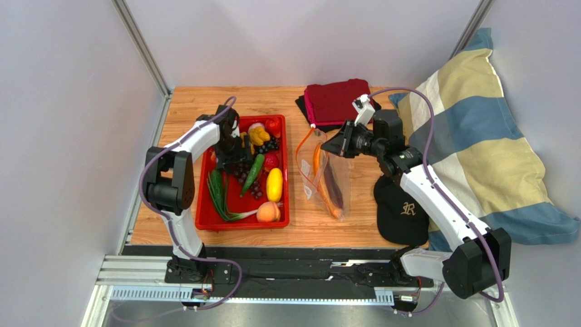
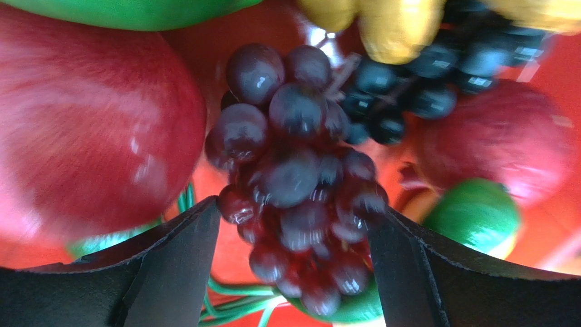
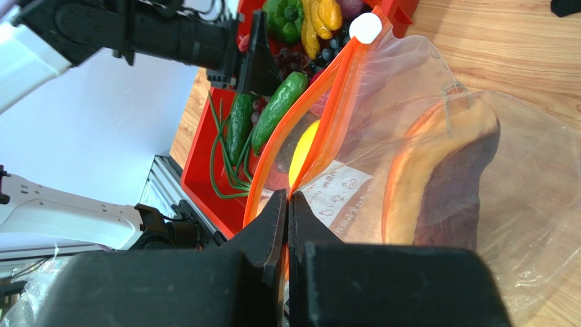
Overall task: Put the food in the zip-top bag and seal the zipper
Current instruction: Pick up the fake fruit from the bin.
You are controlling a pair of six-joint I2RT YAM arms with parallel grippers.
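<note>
Backdrop: grey walls; wooden table (image 1: pixel 320 231).
Pillow (image 1: pixel 477 136): striped, off the table's right edge.
Red tray (image 1: pixel 239 227): left of the bag, holds most of the food (image 1: pixel 274 184). The left gripper (image 2: pixel 294 210) is down in it, jaws apart on either side of the purple grapes (image 2: pixel 293 170), with blurred fruit crowding round.
Zip-top bag (image 1: pixel 308 178): mid-table, with long orange and dark pieces inside. The right gripper (image 3: pixel 287 201) is pinched tight on the zipper (image 3: pixel 320 122).
Cap (image 1: pixel 402 214): black, partly under the right arm; white emblem unreadable.
Bag label (image 3: pixel 334 191): print too small to read.

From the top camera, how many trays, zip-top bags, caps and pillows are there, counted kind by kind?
red tray: 1
zip-top bag: 1
black cap: 1
striped pillow: 1
Total: 4
</note>
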